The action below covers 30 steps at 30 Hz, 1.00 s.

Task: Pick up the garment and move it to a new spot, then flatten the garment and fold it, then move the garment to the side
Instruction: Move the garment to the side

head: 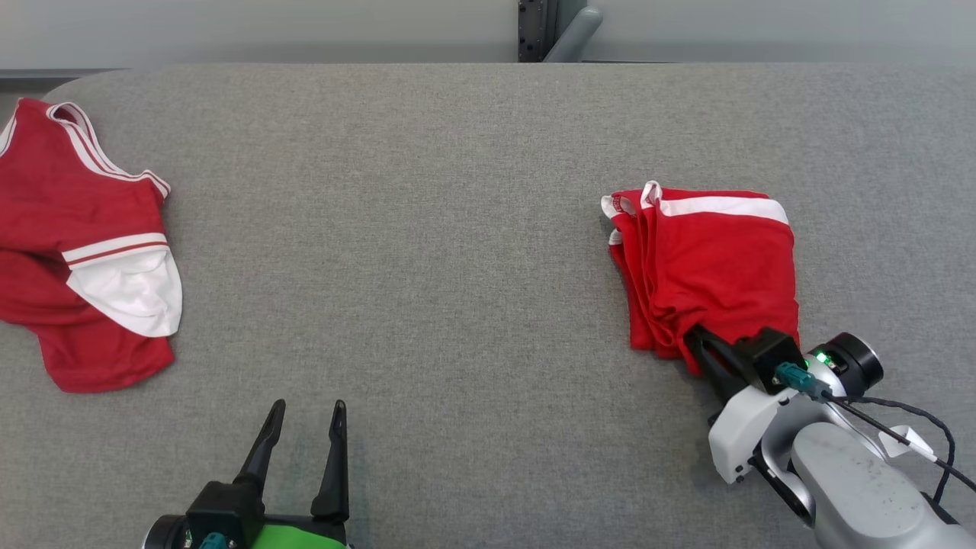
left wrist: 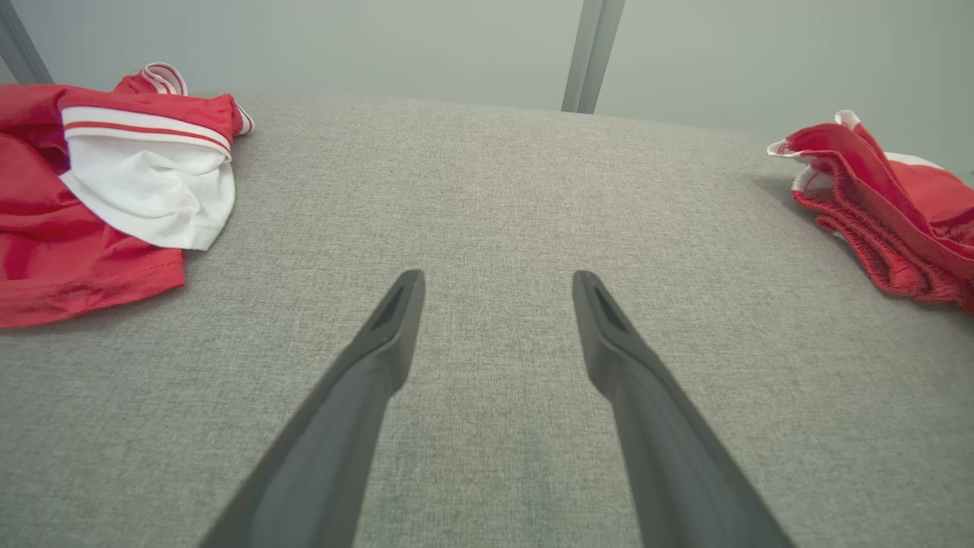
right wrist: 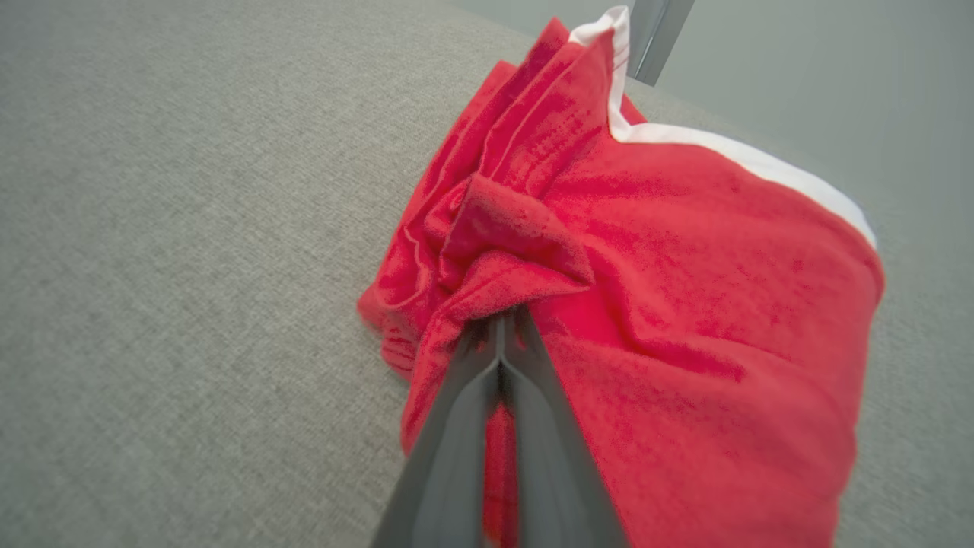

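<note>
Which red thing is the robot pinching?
The folded garment on the right: the right gripper is shut on its near edge. The crumpled garment on the left, with a white patch, lies untouched.

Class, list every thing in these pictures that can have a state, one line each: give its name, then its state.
folded red garment: folded in layers, lying on the table, near edge bunched and pinched.
right gripper: shut on the folded red garment's near edge.
left gripper: open, holding nothing.
red and white garment: unfolded and rumpled at the table's left side, touched by no gripper.
</note>
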{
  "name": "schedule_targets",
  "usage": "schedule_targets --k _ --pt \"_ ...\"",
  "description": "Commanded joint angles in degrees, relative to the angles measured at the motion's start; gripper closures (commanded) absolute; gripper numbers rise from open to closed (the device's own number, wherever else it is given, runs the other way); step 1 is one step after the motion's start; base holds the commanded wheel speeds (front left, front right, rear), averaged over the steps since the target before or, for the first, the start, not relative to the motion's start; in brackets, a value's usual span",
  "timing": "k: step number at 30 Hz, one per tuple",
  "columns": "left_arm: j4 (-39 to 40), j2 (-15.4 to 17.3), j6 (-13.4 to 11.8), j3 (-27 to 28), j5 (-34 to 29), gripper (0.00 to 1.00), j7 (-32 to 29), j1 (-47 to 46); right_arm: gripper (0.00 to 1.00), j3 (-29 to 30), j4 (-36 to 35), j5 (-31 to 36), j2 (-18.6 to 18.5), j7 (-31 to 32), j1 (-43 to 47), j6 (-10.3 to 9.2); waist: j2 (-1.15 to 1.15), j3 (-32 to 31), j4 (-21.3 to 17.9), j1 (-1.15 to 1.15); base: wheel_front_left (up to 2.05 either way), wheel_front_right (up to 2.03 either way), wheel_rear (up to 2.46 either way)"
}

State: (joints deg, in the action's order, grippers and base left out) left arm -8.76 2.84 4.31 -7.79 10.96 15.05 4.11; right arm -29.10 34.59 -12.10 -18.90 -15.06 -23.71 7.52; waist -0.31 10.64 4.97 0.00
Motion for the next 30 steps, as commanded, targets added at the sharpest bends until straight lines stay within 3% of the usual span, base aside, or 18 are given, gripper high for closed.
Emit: schedule_targets --k 1,18,25,26,27,29,30 --pt "-0.1 0.1 0.2 -0.1 -0.3 0.0 0.2 -0.4 1.0 -1.0 0.1 0.1 0.1 -0.2 0.0 -0.06 0.31 0.0 0.3 0.0 0.0 0.0 0.0" --pt "-0.6 0.1 -1.0 -1.0 1.4 0.0 0.2 1.3 1.0 -9.3 1.7 -0.7 1.6 -0.2 0.5 -0.06 0.31 -1.9 3.3 0.0 0.0 0.0 0.0" --pt "-0.3 0.1 -1.8 -0.3 2.2 0.0 0.2 3.0 1.0 -6.2 -4.0 -0.1 1.7 -0.2 3.7 -0.06 0.31 -4.6 2.9 0.0 0.0 0.0 0.0" --pt "-0.2 0.1 -2.0 -0.1 2.3 0.0 0.2 3.4 0.95 -4.8 -5.8 0.3 1.7 -0.2 4.7 -0.06 0.31 -5.1 2.7 0.0 0.0 0.0 0.0" --pt "-0.2 0.1 -1.9 0.2 2.4 0.0 0.2 3.8 0.69 -3.2 -7.8 0.7 1.7 -0.2 5.9 -0.06 0.31 -5.6 2.4 0.0 0.0 0.0 0.0" --pt "0.0 0.1 -2.3 0.8 2.6 0.0 0.2 4.5 0.53 0.6 -11.6 1.5 1.8 -0.2 8.7 -0.06 0.31 -6.5 1.9 0.0 0.0 0.0 0.0" --pt "0.2 0.1 -2.4 1.3 2.8 0.0 0.2 4.9 0.37 2.5 -13.5 2.1 2.0 -0.2 10.2 -0.06 0.31 -6.8 1.6 0.0 0.0 0.0 0.0"
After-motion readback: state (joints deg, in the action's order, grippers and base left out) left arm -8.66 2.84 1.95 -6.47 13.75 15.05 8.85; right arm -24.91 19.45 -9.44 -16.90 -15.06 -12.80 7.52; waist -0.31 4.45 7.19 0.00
